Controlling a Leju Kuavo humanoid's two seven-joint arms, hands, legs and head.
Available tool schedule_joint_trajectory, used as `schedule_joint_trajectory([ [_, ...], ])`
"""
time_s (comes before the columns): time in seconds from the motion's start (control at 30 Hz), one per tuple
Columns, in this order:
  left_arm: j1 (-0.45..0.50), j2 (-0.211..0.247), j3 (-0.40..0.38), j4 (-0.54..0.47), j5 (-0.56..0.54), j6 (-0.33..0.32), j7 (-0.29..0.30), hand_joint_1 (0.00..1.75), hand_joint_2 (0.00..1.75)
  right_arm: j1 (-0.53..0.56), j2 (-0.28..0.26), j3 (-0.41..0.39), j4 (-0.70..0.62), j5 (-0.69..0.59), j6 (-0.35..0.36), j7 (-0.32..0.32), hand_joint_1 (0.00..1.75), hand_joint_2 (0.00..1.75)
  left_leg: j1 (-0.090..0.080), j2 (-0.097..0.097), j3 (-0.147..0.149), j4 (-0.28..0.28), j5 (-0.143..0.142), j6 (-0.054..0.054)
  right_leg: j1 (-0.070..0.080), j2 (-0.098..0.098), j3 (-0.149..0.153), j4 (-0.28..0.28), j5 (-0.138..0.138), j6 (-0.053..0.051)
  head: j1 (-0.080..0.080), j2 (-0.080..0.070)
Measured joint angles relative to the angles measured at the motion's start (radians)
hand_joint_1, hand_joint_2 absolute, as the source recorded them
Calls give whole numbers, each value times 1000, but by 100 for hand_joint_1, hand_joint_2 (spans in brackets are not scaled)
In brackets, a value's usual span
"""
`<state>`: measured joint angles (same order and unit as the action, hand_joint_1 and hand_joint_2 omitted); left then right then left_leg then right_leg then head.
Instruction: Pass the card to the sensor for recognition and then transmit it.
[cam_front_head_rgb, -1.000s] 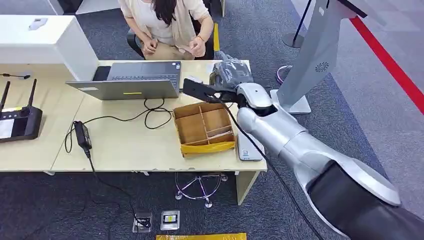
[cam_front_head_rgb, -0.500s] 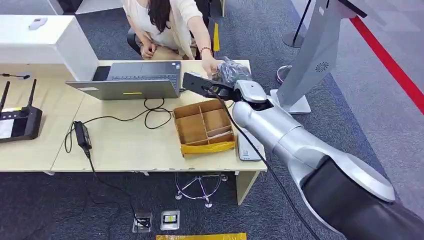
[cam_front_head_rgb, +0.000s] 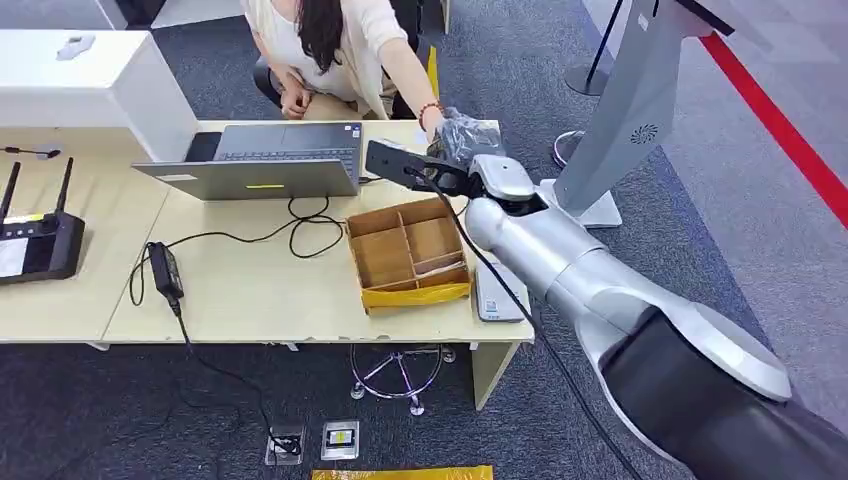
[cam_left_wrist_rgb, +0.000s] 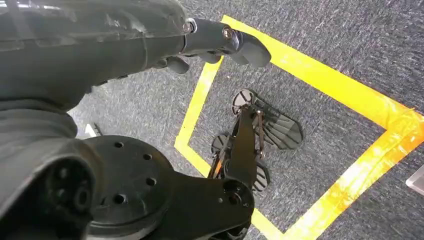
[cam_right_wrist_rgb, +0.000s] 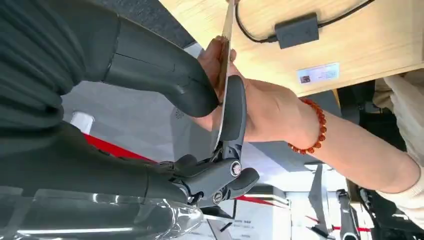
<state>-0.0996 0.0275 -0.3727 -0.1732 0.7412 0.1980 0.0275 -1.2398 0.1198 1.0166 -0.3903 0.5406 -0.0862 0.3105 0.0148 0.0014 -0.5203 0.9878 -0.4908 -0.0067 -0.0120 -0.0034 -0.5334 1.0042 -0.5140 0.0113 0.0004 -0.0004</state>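
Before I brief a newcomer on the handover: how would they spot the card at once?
Start at the light wooden table and follow the silver right arm to the right hand near the far right corner, beside the laptop. The card is the thin pale sheet seen edge-on, pinched between the hand's thumb and a dark finger. A person's hand with a red bead bracelet touches it.

A laptop (cam_front_head_rgb: 262, 160), router (cam_front_head_rgb: 38, 240) and divided wooden tray (cam_front_head_rgb: 407, 252) sit on the desk (cam_front_head_rgb: 255, 290).

The robot's grey right hand (cam_right_wrist_rgb: 165, 95) pinches a thin pale card (cam_right_wrist_rgb: 226, 65) edge-on between thick thumb and dark fingers (cam_right_wrist_rgb: 234, 112), while a person's hand (cam_right_wrist_rgb: 260, 112), red-beaded bracelet (cam_right_wrist_rgb: 314, 125) at the wrist, grasps it beside the light wooden table (cam_right_wrist_rgb: 350, 45).
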Motion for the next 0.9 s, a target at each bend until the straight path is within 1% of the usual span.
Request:
schedule_joint_trajectory([
  [0.03,0,0,-2,0,0,0,0,0,0,-1,2,2,1,0,0,-2,0,0,0,0,0,0,0,0,0,0,0,0,0,0,0,0],
  [0.3,0,0,-4,0,10,-1,0,0,0,-2,6,6,4,17,4,-30,0,0,0,0,0,0,0,0,0,0,0,0,0,0,0,0],
  [0.47,0,0,-9,0,17,-1,0,0,0,-2,6,17,6,12,-11,-42,0,0,0,0,0,0,0,0,0,0,0,0,0,0,0,0],
  [0.57,1,0,-10,0,24,-1,0,0,0,-2,5,18,8,-21,-35,-45,0,0,0,0,0,0,0,0,0,0,0,0,0,0,0,0],
  [0.63,2,0,-11,0,34,0,0,0,0,-2,1,15,11,-69,-49,-45,0,0,0,0,0,0,0,0,0,0,0,0,0,0,0,0],
  [0.67,3,0,-11,0,37,0,0,0,0,-2,-5,11,13,-92,-51,-41,0,0,0,0,0,0,0,0,0,0,0,0,0,0,0,0],
  [0.77,9,0,-11,0,55,2,0,0,0,-3,-25,-5,17,-150,-55,-5,0,0,0,0,0,1,0,0,0,0,-1,0,0,0,0,0],
  [0.9,19,0,-11,0,75,2,0,0,0,-8,-76,-33,29,-189,-58,35,0,0,0,0,-1,2,0,0,0,0,-1,0,0,0,0,0],
])
